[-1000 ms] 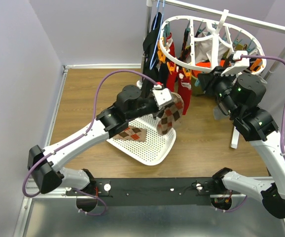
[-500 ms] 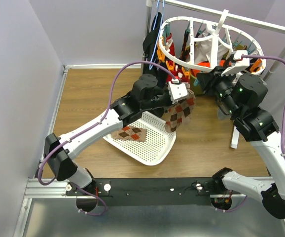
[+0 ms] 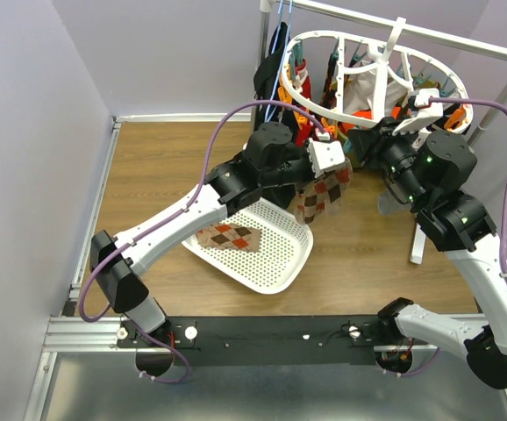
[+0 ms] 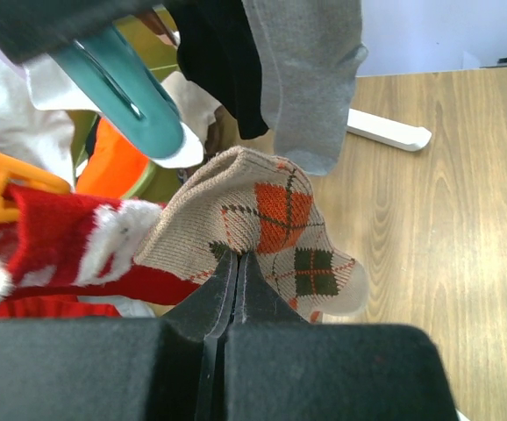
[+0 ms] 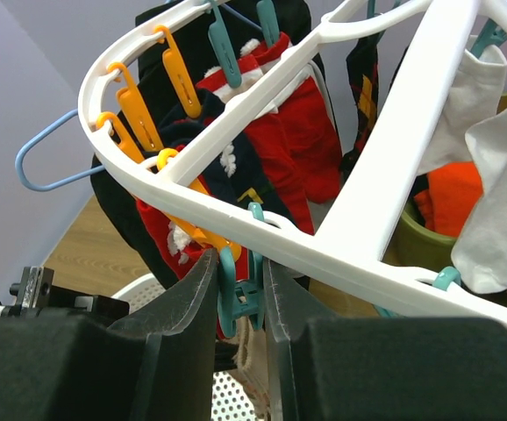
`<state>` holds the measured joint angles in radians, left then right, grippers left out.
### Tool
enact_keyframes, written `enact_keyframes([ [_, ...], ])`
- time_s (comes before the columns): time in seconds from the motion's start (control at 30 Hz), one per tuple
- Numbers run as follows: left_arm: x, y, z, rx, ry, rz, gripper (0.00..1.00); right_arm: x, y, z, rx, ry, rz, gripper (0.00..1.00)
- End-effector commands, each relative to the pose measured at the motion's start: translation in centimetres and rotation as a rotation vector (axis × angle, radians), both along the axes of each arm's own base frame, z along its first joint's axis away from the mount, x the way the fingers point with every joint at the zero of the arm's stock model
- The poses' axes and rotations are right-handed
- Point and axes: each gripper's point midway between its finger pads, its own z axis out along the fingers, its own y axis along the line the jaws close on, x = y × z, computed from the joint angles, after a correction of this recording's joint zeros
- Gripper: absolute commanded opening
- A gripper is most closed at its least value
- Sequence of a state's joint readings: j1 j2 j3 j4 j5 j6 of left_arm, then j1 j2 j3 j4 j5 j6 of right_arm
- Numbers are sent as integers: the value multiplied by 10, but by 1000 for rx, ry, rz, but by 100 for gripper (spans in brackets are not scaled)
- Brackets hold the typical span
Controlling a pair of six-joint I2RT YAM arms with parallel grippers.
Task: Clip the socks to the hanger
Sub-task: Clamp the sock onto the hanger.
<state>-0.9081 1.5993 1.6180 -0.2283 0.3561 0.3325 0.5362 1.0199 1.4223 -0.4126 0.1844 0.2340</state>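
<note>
The white oval hanger [image 3: 286,88] hangs from the rack at the back, with red socks [image 3: 306,132] and dark ones clipped on it. My left gripper [image 3: 328,162] is shut on an argyle sock [image 3: 322,197] and holds its top edge just under the hanger's near rim. In the left wrist view the gripper [image 4: 238,259] pinches the sock [image 4: 271,210] below a teal clip [image 4: 139,101]. My right gripper [image 5: 240,259] is shut on a teal clip [image 5: 245,281] under the rim [image 5: 341,254], and sock fabric shows below it. A second argyle sock [image 3: 230,235] lies in the basket.
A white perforated basket [image 3: 271,263] sits on the wooden floor under my left arm. A black garment [image 3: 271,70] on a blue hanger hangs at the rack's left pole. The rack's white foot [image 3: 418,241] stands at the right. Purple walls close in the left and back.
My left arm has carried the argyle sock to the right, from over the basket to the hanger's near rim beside my right gripper. The right arm has barely moved.
</note>
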Motion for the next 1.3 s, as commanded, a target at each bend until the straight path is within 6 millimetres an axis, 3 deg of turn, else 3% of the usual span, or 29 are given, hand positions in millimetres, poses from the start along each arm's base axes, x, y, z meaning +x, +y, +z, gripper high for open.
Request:
enact_keyframes([
  [0.0, 6, -2, 2, 20, -8, 28, 0, -5, 5, 8, -17, -26, 46, 11],
  [0.33, 21, 1, 9, 30, -23, 107, 0, -3, 7, -3, -67, 7, 61, 11],
  [0.67, 21, 3, 21, 12, -42, 114, 0, -1, 4, -12, -108, 20, 47, 11],
  [1.27, 17, 6, 16, 22, -23, 113, 0, 4, -11, -7, -122, -10, -39, 11],
])
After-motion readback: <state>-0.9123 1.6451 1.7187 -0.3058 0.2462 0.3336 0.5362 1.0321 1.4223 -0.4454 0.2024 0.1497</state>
